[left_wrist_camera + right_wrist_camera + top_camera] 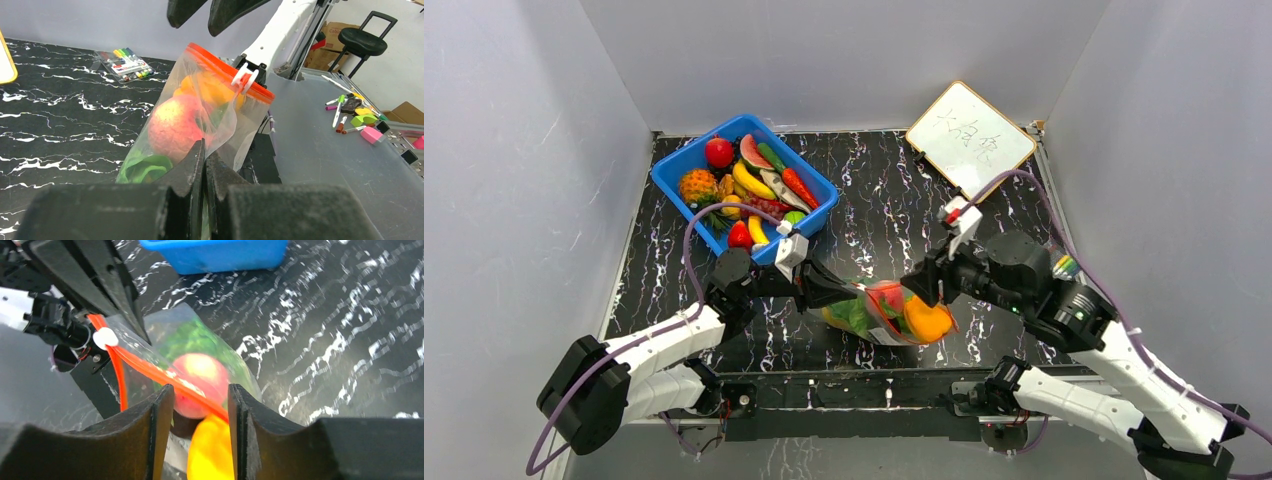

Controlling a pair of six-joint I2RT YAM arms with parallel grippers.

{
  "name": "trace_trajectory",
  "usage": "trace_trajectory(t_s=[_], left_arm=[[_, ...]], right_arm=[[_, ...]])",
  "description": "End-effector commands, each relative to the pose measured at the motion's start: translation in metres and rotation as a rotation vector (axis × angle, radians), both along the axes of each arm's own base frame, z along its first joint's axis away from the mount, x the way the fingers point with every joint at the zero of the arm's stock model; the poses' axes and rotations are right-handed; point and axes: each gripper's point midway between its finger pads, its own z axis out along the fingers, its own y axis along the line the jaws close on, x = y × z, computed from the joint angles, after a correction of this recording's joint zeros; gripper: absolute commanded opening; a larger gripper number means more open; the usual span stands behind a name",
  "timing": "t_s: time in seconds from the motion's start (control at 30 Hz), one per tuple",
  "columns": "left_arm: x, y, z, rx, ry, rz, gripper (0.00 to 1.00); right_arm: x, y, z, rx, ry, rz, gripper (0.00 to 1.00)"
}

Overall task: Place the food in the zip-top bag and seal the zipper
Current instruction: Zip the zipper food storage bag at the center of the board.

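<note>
The zip-top bag (889,312) hangs between both arms near the table's front edge, holding food: a pink peach (175,127), green lettuce (145,167) and a yellow piece (212,450) by the mouth. My left gripper (205,155) is shut on the bag's clear plastic near the zipper, by the slider end. The red-orange zipper (225,70) runs along the top with its white slider (245,79) at one end. My right gripper (201,400) is open, its jaws clear of the bag, just off the zipper strip (150,371).
A blue bin (669,175) full of toy fruit and vegetables stands at the back left. A whiteboard (969,137) leans at the back right. A pack of markers (122,64) lies on the black marble table (874,210) near the right arm.
</note>
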Motion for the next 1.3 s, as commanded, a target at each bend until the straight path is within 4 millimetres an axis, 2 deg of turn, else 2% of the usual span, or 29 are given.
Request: trace_trajectory(t_s=[0.0, 0.1, 0.27, 0.43, 0.73, 0.83, 1.0, 1.27], left_arm=[[-0.002, 0.002, 0.02, -0.069, -0.096, -0.006, 0.0], [-0.002, 0.003, 0.02, -0.07, -0.095, -0.004, 0.0], [-0.002, 0.004, 0.022, -0.073, -0.093, 0.003, 0.0], [-0.001, 0.003, 0.021, -0.07, -0.093, 0.004, 0.0], [0.001, 0.002, 0.025, -0.074, -0.095, 0.01, 0.0], [0.003, 0.001, 0.025, -0.072, -0.094, 0.008, 0.0], [0.003, -0.001, 0.027, -0.073, -0.096, -0.002, 0.0], [0.004, -0.001, 0.025, -0.076, -0.083, 0.006, 0.0]], right_arm=[[0.001, 0.046, 0.045, 0.078, -0.206, 0.25, 0.44], [-0.002, 0.062, 0.057, 0.103, -0.275, 0.349, 0.5], [-0.01, 0.075, 0.056, 0.125, -0.343, 0.454, 0.54], [-0.015, 0.079, 0.059, 0.168, -0.396, 0.494, 0.51], [-0.01, 0.086, 0.044, 0.135, -0.372, 0.508, 0.51], [-0.004, 0.085, 0.039, 0.107, -0.36, 0.479, 0.48], [-0.006, 0.089, 0.031, 0.092, -0.333, 0.497, 0.43], [-0.014, 0.094, 0.028, 0.1, -0.314, 0.531, 0.45]])
